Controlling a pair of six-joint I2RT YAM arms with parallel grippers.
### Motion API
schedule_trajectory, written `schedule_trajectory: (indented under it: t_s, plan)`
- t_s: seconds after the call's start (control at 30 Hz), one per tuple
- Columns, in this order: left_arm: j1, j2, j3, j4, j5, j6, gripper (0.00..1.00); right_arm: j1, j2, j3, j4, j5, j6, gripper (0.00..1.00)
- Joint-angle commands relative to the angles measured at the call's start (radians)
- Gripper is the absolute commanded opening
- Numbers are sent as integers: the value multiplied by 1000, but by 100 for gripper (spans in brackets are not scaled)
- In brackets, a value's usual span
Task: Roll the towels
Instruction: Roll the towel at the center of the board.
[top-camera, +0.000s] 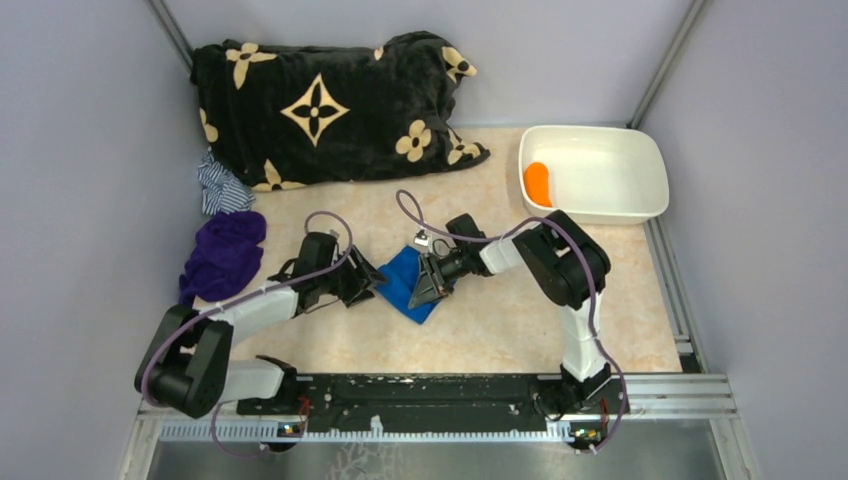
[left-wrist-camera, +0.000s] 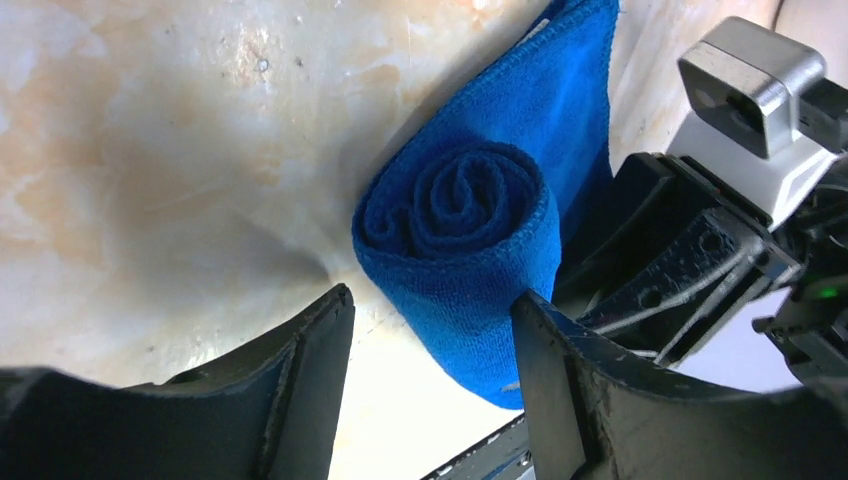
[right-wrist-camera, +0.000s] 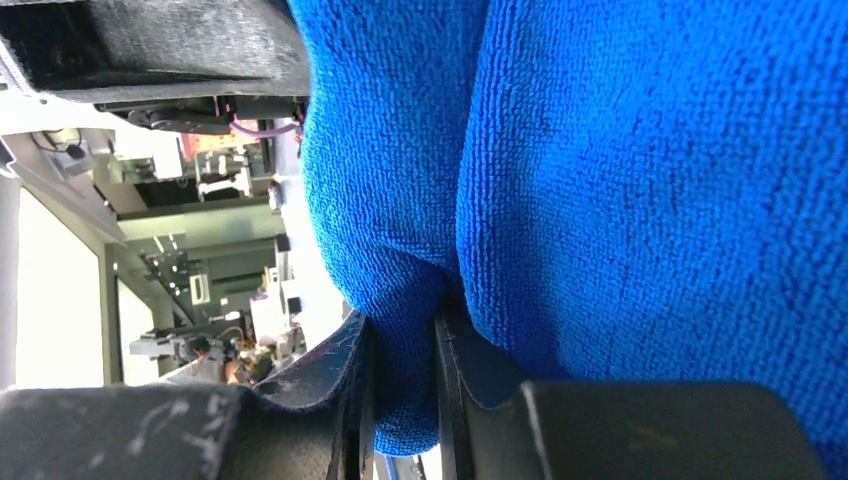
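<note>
A royal blue towel (top-camera: 405, 280) lies at the table's middle, partly rolled; its spiral end (left-wrist-camera: 455, 215) faces the left wrist camera. My left gripper (top-camera: 368, 283) is open, its two fingers (left-wrist-camera: 320, 370) either side of the roll's near end, the right finger against the cloth. My right gripper (top-camera: 430, 285) is shut on a fold of the blue towel (right-wrist-camera: 400, 330), which fills the right wrist view. An orange towel (top-camera: 538, 183) lies rolled in the white tub (top-camera: 640, 160).
A big black plush blanket with tan flowers (top-camera: 330, 110) covers the back left. A purple cloth (top-camera: 222, 255) and a striped cloth (top-camera: 222, 188) lie at the left wall. Grey walls enclose the table; a metal rail (top-camera: 440, 400) runs along the front.
</note>
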Motion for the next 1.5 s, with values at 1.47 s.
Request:
schedule_trajectory:
  t_s: [1.47]
  plan:
    - [-33,219,81,-35,-63,85,67,515,-209,58,-515,1435,-508,43]
